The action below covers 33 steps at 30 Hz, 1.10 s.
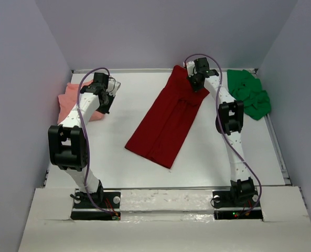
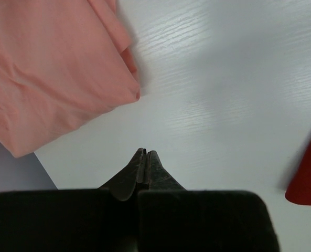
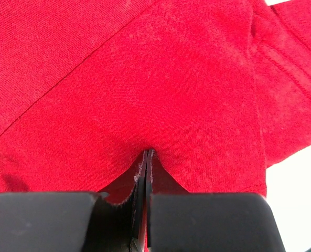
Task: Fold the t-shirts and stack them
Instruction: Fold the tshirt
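Note:
The dark red t-shirt lies in a long strip slanting from the table's far middle toward the near left. My right gripper is at its far end, shut over the red cloth, which lies smooth around the jaw tips. The salmon pink t-shirt is bunched at the far left edge. My left gripper hovers just right of it, shut and empty, with the pink cloth up and to the left over bare table. The bright green t-shirt lies crumpled at the far right.
The white table is boxed in by grey walls at the left, back and right. A raised rail runs along the right edge. The red shirt's edge shows at the right of the left wrist view.

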### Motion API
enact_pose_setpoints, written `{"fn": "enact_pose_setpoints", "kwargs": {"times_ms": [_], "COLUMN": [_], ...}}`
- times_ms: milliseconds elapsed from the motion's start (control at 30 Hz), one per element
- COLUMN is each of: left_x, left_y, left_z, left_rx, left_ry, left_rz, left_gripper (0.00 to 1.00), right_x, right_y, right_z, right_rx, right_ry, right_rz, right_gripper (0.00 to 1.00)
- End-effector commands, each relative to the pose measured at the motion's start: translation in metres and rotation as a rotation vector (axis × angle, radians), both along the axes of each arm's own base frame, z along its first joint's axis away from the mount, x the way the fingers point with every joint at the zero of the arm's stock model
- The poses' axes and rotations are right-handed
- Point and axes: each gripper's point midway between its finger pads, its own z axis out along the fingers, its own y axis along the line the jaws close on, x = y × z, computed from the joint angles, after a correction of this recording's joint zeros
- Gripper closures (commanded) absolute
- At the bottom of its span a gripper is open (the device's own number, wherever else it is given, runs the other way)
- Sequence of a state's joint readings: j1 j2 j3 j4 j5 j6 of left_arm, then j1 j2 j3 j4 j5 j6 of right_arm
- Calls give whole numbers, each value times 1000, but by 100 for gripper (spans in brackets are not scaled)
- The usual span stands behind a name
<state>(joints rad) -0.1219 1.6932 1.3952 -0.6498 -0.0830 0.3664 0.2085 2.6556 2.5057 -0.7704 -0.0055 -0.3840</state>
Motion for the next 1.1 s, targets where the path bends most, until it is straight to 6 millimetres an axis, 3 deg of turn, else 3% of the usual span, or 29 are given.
{"fn": "enact_pose_setpoints", "kwargs": {"times_ms": [0,133,233,367,433,500,533,600,667,767,833,867,933,967,1033,1067], "left_x": [0,0,4,6,6,5,3,0,-3,-10,-13,-13,-11,-5,6,16], "left_y": [1,-1,-3,-10,-16,-24,-26,-33,-44,-61,-74,-79,-95,-103,-120,-137], "left_z": [6,4,8,11,14,17,18,23,29,31,33,32,33,37,36,53], "left_rx": [-18,-27,-34,-57,-74,-88,-91,-93,-130,-160,-179,-187,-218,-227,-234,-246], "left_ry": [3,15,10,8,-4,-10,-17,-28,-48,-51,-67,-77,-91,-118,-124,-167], "left_rz": [35,38,35,13,1,-21,-26,-48,-83,-139,-176,-196,-252,-284,-351,-404], "left_gripper": [100,100,100,100,100,100,100,100,100,100,100,100,100,100,100,100], "right_x": [23,34,34,19,6,-6,-11,-21,-41,-79,-101,-121,-140,-159,-180,-191], "right_y": [-31,-30,-29,-20,-12,-9,-9,-8,-4,1,10,12,15,14,16,14], "right_z": [-18,-15,0,44,78,95,128,154,185,201,202,192,182,162,155,149], "right_rx": [-96,-108,-102,-37,21,46,60,79,114,164,225,238,264,267,270,267], "right_ry": [-62,-108,-132,-160,-187,-192,-240,-271,-294,-231,-174,-100,-29,58,114,143], "right_rz": [-28,-8,-2,21,52,62,64,68,98,125,153,169,182,177,182,179], "right_gripper": [100,100,100,100,100,100,100,100,100,100,100,100,100,100,100,100]}}
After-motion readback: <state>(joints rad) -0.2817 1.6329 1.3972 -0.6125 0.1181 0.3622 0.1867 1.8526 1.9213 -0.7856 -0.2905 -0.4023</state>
